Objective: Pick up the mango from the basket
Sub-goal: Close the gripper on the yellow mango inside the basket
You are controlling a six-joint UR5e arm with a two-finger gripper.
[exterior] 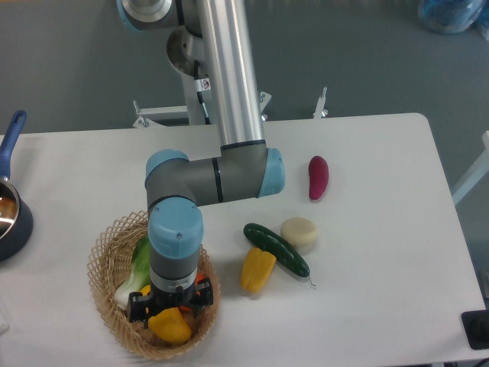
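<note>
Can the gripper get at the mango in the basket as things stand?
Probably yes. The gripper sits directly over the mango inside the basket, with nothing between them. The orange and the leafy green crowd close beside it, and finger contact is hidden.

The black two-finger gripper (pixel 170 308) covers only the upper edge of the glossy yellow mango (pixel 171 325); its fingertips cannot be seen, so its grip is unclear.

Purple sweet potato (pixel 318 177) upper right on table (pixel 382 306). Cucumber (pixel 276 249) touching pale round bun (pixel 299 233) and yellow-orange bell pepper (pixel 257 269). Dark pan with blue handle (pixel 11 199) at left edge.
</note>
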